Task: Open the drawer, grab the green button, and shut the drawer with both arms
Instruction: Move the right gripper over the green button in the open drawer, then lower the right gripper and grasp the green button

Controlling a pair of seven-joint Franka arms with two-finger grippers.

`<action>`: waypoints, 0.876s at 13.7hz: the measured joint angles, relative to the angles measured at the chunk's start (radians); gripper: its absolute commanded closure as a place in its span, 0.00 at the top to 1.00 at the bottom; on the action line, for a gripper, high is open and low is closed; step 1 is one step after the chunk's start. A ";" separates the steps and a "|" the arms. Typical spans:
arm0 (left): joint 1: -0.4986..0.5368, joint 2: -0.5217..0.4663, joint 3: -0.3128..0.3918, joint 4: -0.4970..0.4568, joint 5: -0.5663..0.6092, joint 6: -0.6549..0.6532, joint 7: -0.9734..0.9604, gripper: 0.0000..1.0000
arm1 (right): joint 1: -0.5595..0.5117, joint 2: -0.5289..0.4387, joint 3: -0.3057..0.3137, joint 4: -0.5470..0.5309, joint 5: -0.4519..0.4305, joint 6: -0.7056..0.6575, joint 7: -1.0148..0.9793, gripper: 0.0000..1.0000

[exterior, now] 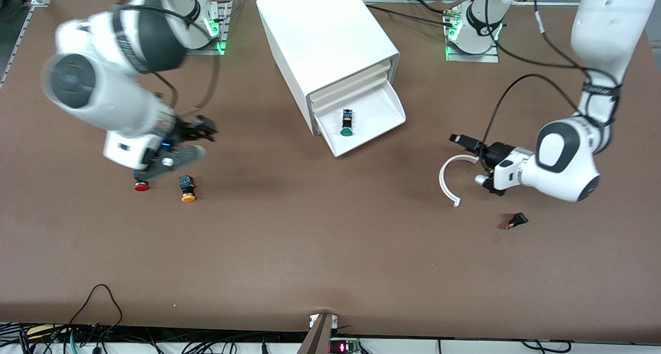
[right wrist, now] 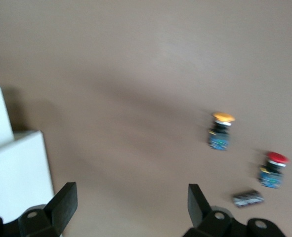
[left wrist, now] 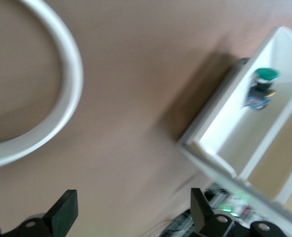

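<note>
The white cabinet (exterior: 325, 39) stands at the table's middle, near the robots' bases. Its lowest drawer (exterior: 382, 111) is pulled out. The green-capped button (exterior: 346, 122) lies on its side in the drawer, and also shows in the left wrist view (left wrist: 263, 84) inside the drawer (left wrist: 220, 133). My left gripper (exterior: 467, 150) is open and empty over the table, beside the drawer toward the left arm's end; its fingers (left wrist: 66, 210) stand wide apart. My right gripper (exterior: 205, 136) is open and empty, above the red and orange buttons; its fingers (right wrist: 64, 200) are wide apart.
A red-capped button (exterior: 141, 186) and an orange-yellow-capped button (exterior: 187, 188) lie below the right gripper; they also show in the right wrist view, orange (right wrist: 221, 129) and red (right wrist: 273, 168). A white open ring (exterior: 448, 181) lies by the left gripper. A small black switch (exterior: 515, 220) lies nearer the camera.
</note>
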 measured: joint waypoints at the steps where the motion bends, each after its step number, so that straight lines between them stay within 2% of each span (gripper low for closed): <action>1: 0.000 -0.051 0.000 0.001 0.080 -0.001 -0.026 1.00 | 0.028 0.042 0.000 0.045 0.033 0.002 0.058 0.99; 3: 0.000 -0.131 0.001 0.002 0.190 -0.001 -0.053 1.00 | 0.071 0.108 0.000 0.117 0.084 0.008 0.196 0.99; 6: -0.010 -0.168 -0.010 0.022 0.277 0.000 -0.193 1.00 | 0.196 0.196 0.004 0.151 0.100 0.131 0.463 0.99; 9: -0.064 -0.167 -0.056 0.037 0.326 0.003 -0.528 1.00 | 0.334 0.286 0.004 0.162 0.100 0.234 0.679 0.99; 12: -0.096 -0.169 -0.086 0.048 0.341 0.005 -0.840 1.00 | 0.382 0.315 0.003 0.172 0.100 0.259 0.765 0.97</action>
